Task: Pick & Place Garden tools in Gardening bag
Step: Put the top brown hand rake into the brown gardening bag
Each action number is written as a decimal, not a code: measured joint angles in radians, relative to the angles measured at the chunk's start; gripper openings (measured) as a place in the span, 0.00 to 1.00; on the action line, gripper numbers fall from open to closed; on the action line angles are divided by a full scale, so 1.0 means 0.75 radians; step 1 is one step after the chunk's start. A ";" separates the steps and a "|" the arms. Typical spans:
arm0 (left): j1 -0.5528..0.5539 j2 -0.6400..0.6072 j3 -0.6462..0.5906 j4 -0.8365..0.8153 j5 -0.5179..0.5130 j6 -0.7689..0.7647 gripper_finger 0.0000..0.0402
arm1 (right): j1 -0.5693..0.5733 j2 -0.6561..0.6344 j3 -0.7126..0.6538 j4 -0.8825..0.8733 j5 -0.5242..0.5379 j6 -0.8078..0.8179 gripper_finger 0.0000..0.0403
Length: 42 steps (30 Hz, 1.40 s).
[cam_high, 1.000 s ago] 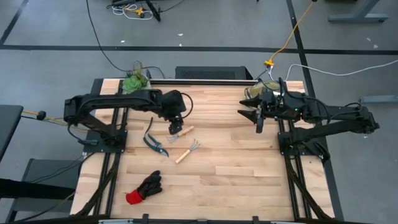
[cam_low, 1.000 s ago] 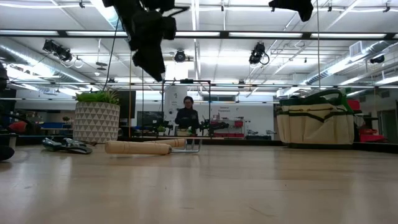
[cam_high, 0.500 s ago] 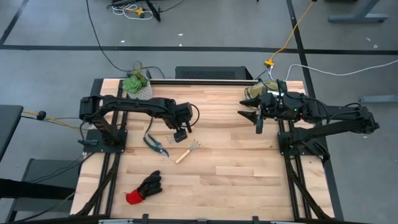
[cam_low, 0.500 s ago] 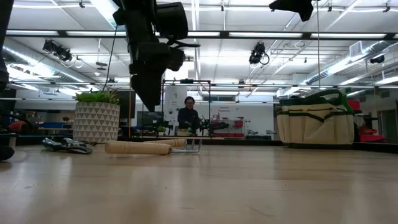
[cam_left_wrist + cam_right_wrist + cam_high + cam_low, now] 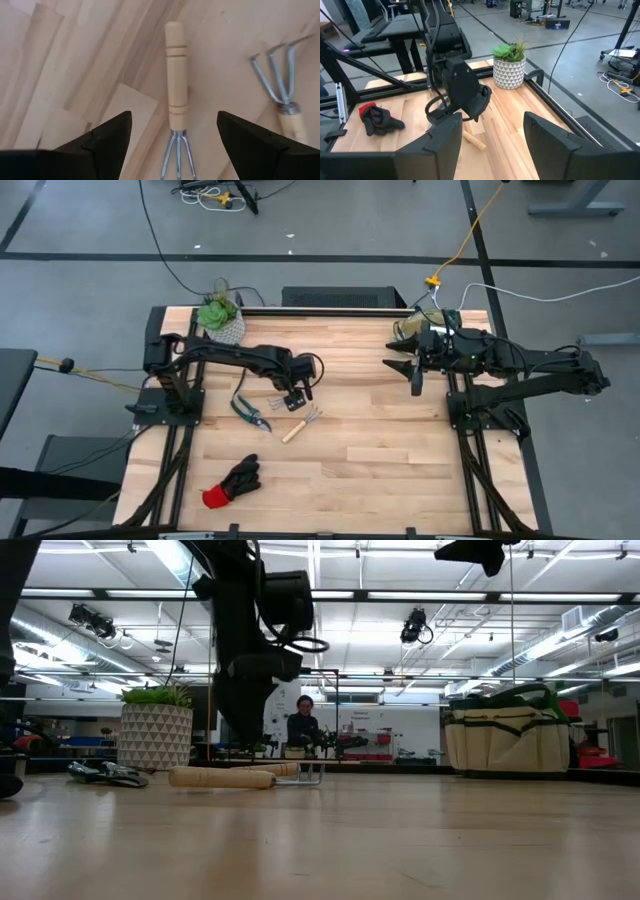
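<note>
Since a second ago, the left gripper (image 5: 172, 145) has swung over and come down, fingers spread wide, above the fork (image 5: 175, 115) lying mid-bench. Light, stiff, probably easiest held by its wooden handle. Farther right, the right gripper (image 5: 490, 145) waits open.

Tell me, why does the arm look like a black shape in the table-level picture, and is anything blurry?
Low view: bright ceiling strip lights behind the left arm leave it a dark silhouette, and the near table looks soft. Left wrist view: the open left pincer blurs at the edge, while the fork between its fingers is fairly sharp, casting only a faint shadow.
</note>
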 joint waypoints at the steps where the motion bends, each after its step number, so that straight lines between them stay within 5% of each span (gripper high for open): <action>1: 0.000 0.013 0.000 0.010 0.000 0.000 0.75 | 0.000 0.000 0.000 -0.002 0.000 0.000 0.53; 19: 0.001 0.174 0.000 0.036 0.015 -0.069 0.74 | 0.000 0.000 -0.001 -0.055 0.003 -0.007 0.53; 42: 0.001 0.174 0.000 0.037 0.025 -0.068 0.42 | 0.000 0.000 -0.001 -0.058 0.003 0.002 0.53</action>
